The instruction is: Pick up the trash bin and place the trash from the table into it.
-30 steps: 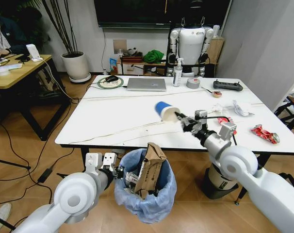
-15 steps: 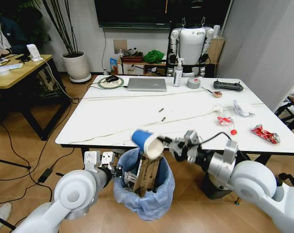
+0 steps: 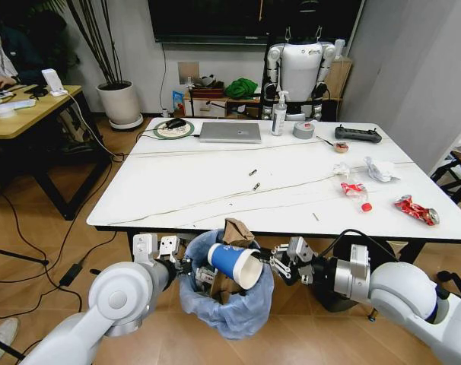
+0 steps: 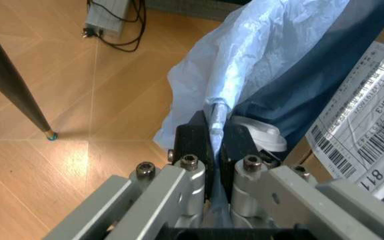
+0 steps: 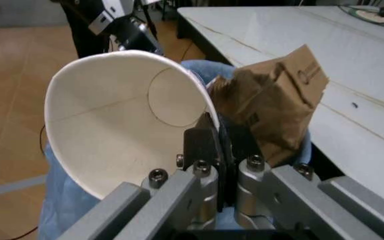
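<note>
Right claw (image 3: 270,261): clamped on the rim of the paper cup (image 3: 235,265); in the right wrist view the black fingers (image 5: 202,137) pinch the cup wall (image 5: 118,130) between them.
Paper cup: blue outside, white inside, lying on its side directly above the trash bin (image 3: 227,293), mouth turned toward the right claw.
Left claw (image 3: 186,268): closed on the trash bin's rim at its left side; the left wrist view shows the fingers (image 4: 193,137) squeezing the rim and the light-blue bag (image 4: 259,55).
Trash bin: held just in front of the tabletop (image 3: 200,186) edge, below its level.
Brown cardboard (image 3: 232,242): standing upright inside the trash bin, just behind the cup.
Remaining trash: a crushed red can, a crushed plastic bottle and crumpled white paper (image 3: 378,169) on the tabletop, well to the right of the trash bin.
</note>
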Robot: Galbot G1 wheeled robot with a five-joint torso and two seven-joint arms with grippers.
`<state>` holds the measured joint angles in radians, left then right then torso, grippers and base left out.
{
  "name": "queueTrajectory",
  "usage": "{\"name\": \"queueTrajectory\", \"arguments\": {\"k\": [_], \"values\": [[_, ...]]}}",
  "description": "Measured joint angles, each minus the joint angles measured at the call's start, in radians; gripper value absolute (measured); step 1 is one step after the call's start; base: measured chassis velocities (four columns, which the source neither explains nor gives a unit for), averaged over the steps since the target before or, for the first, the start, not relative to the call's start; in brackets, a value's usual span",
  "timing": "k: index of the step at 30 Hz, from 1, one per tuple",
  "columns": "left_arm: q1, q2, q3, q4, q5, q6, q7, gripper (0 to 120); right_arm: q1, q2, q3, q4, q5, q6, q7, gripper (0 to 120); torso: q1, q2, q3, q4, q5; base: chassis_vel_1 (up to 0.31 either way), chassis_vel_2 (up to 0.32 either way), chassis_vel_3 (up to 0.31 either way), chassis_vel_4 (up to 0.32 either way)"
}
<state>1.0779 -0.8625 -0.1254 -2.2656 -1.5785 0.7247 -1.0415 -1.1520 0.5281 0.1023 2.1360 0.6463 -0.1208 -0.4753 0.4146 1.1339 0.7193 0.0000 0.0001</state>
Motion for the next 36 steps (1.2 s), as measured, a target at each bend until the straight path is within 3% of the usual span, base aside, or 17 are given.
{"name": "queueTrajectory", "arguments": {"k": [5, 20, 26, 31, 36], "values": [[-0.006, -0.006, 0.008, 0.01, 0.0, 0.0, 0.002, 0, -0.004, 0.019, -0.018, 0.011, -0.015, -0.01, 0.002, 0, 0.0, 0.0, 0.0, 0.0001, -0.0002, 0.0, 0.0, 0.0, 0.0], [-0.011, -0.01, 0.018, 0.016, 0.003, 0.009, 0.019, 0, 0.003, 0.044, -0.008, 0.0, -0.019, -0.028, 0.112, 54, 0.0, 0.0, 0.0, 0.0, -0.0001, 0.0, 0.0, 0.0, 0.0], [0.003, -0.005, 0.02, 0.003, 0.008, 0.01, 0.02, 0, 0.048, 0.09, 0.002, -0.015, 0.065, -0.026, 0.234, 73, 0.0, 0.0, 0.0, -0.0001, 0.0, 0.0, 0.0, 0.0, 0.0], [0.026, 0.003, 0.043, -0.005, 0.032, 0.011, 0.028, 0, 0.142, 0.176, -0.004, -0.003, 0.268, -0.076, 0.524, 95, 0.0, 0.0, 0.0, 0.0001, -0.0003, 0.0, 0.0, 0.0, 0.0], [0.04, 0.012, 0.066, -0.009, 0.069, 0.011, 0.06, 0, 0.205, 0.228, -0.018, -0.083, 0.298, -0.11, 0.657, 100, 0.0, 0.0, 0.0, 0.0003, 0.0, 0.0, 0.0, 0.0, 0.0]]}}
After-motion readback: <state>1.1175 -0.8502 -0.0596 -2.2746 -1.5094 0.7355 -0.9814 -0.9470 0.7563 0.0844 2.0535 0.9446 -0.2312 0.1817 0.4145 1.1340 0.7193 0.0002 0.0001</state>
